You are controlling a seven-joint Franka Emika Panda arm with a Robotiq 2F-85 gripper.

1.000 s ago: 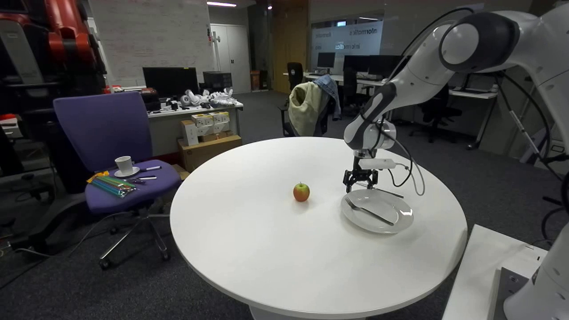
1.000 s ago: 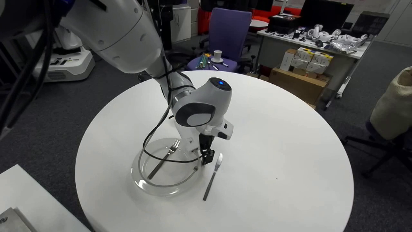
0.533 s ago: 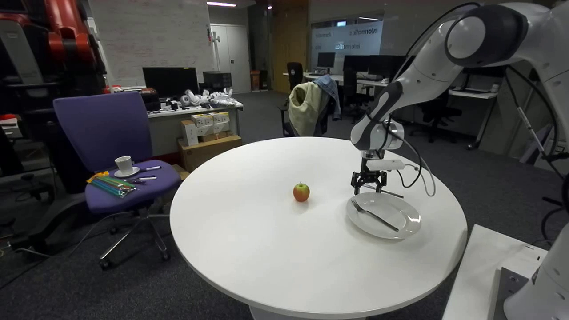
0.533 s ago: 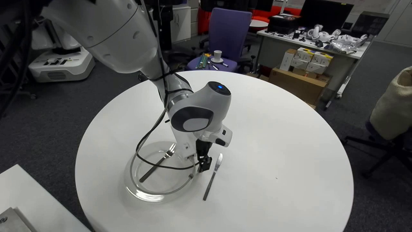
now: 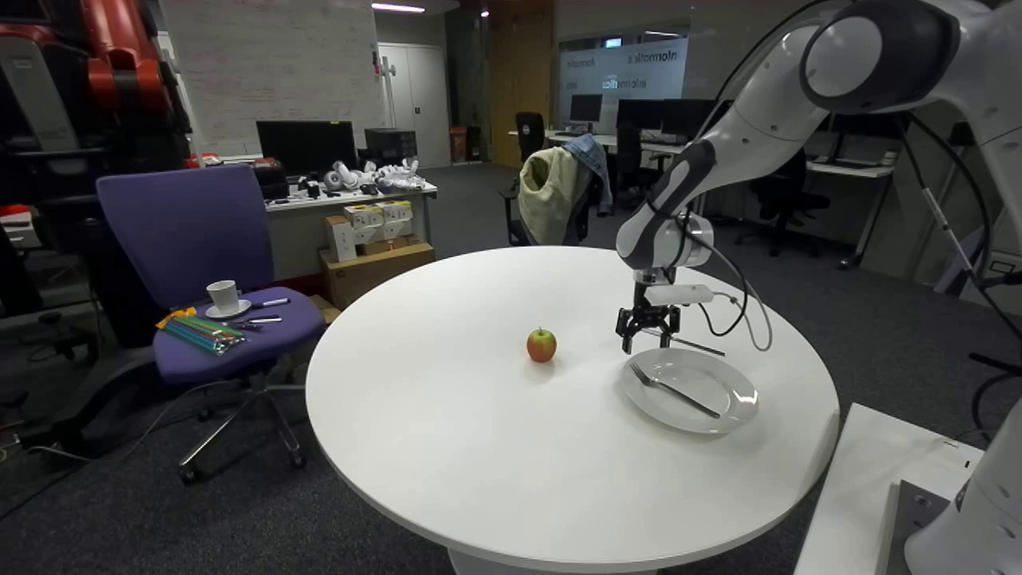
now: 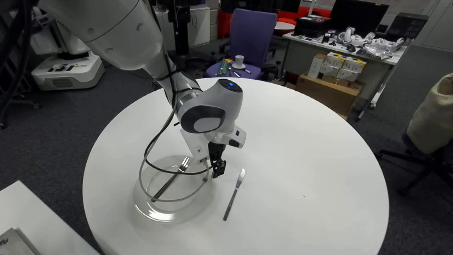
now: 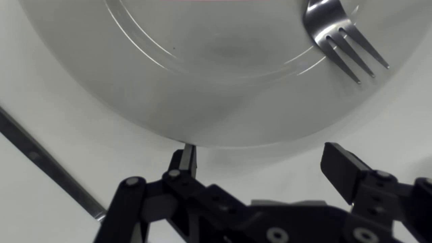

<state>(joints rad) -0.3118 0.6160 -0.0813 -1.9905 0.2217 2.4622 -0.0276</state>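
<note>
Black two-fingered gripper [image 7: 260, 145] spread wide, pointing down, just beside a round glossy white plate [image 5: 707, 379].
White-and-black jointed arm [image 5: 766, 120] slopes down to an upright wrist; plate, bearing a silver metal fork [image 5: 683, 395], rests on the round white table [image 5: 447, 447].

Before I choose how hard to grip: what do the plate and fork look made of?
Plate: smooth and glossy, going by its crisp highlights; glass, glazed ceramic or plastic, I can't tell. Fork: metal, probably polished steel, judging by its grey sheen and bright glints.
</note>
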